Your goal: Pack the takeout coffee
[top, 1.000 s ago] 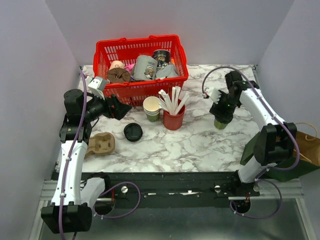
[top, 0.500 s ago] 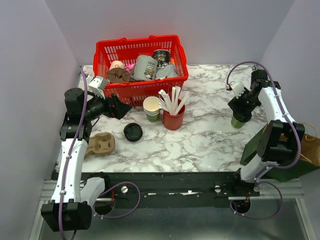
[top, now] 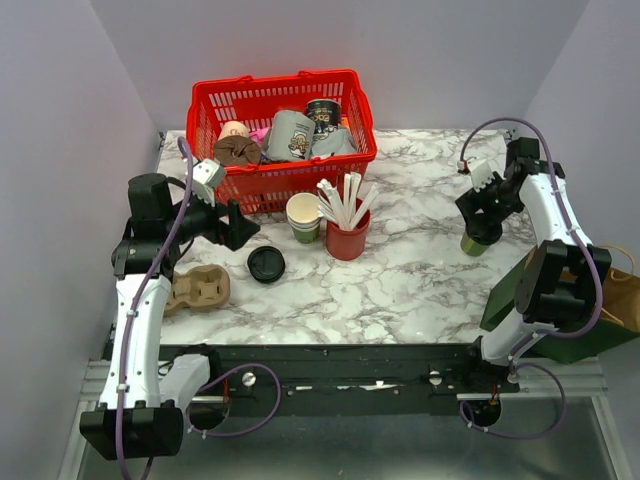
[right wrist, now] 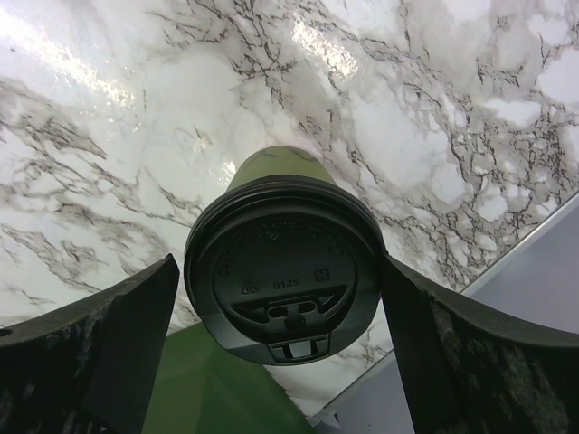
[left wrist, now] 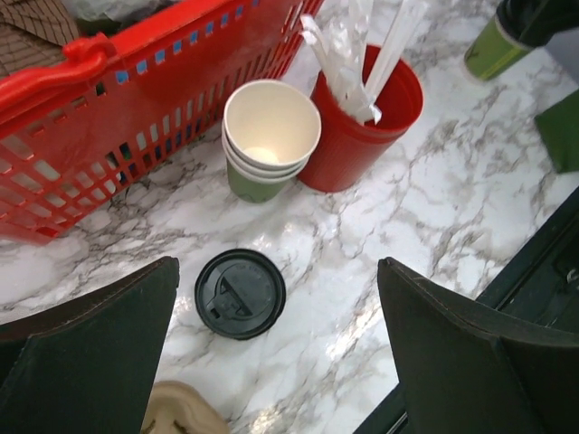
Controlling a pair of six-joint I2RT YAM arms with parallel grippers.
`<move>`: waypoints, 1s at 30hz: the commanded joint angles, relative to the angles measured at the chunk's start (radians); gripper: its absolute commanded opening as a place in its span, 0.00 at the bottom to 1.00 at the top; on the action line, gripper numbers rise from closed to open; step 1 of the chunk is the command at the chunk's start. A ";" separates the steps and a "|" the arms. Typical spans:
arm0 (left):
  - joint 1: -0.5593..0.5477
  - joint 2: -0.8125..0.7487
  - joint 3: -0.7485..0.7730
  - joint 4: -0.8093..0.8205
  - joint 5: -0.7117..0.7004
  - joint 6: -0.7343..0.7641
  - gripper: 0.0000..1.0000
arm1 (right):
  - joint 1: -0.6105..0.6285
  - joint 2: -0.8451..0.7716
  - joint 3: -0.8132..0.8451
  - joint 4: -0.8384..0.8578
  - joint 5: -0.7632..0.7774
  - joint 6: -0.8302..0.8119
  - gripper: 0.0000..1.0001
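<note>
The takeout coffee (top: 473, 243), an olive-green cup under a black lid (right wrist: 282, 280), stands upright on the marble near the table's right edge. My right gripper (top: 484, 222) hangs right over it, open; in the right wrist view the right gripper (right wrist: 279, 262) straddles the lid, with a thin gap at the left finger and the right finger at the rim. My left gripper (top: 240, 228) hovers open at the left, and the left gripper (left wrist: 278, 264) holds nothing. A loose black lid (left wrist: 240, 294) lies flat beneath it.
A red basket (top: 283, 100) of assorted cups stands at the back. A stack of lidless green cups (top: 303, 217) and a red cup of white sticks (top: 347, 238) are mid-table. A cardboard cup carrier (top: 200, 290) lies front left. A dark green bag (top: 560, 330) sits off the right edge.
My right gripper carried the coffee rightward to the table's right edge, and its jaws have since widened around the lid. The left gripper shifted slightly.
</note>
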 commanded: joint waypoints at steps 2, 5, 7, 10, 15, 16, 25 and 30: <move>0.008 0.015 0.061 -0.224 -0.052 0.251 0.99 | -0.005 -0.016 0.036 0.027 -0.045 0.066 1.00; 0.008 0.017 0.060 -0.278 -0.080 0.304 0.99 | -0.005 0.002 0.045 0.051 -0.036 0.085 1.00; 0.008 0.020 0.057 -0.307 -0.112 0.361 0.99 | -0.005 0.010 0.050 0.068 -0.036 0.102 1.00; 0.010 0.021 0.041 -0.362 -0.158 0.432 0.99 | -0.005 0.014 0.050 0.109 -0.033 0.123 1.00; 0.008 0.032 0.038 -0.448 -0.269 0.484 0.99 | -0.005 -0.013 0.014 0.215 -0.011 0.146 1.00; 0.008 0.027 0.040 -0.462 -0.317 0.492 0.98 | -0.005 -0.022 0.005 0.232 -0.013 0.157 1.00; 0.008 0.003 -0.002 -0.514 -0.387 0.506 0.98 | -0.004 -0.185 -0.033 0.334 -0.157 0.243 1.00; 0.004 0.046 0.006 -0.475 -0.331 0.501 0.96 | 0.044 -0.262 0.016 0.239 -0.210 0.228 1.00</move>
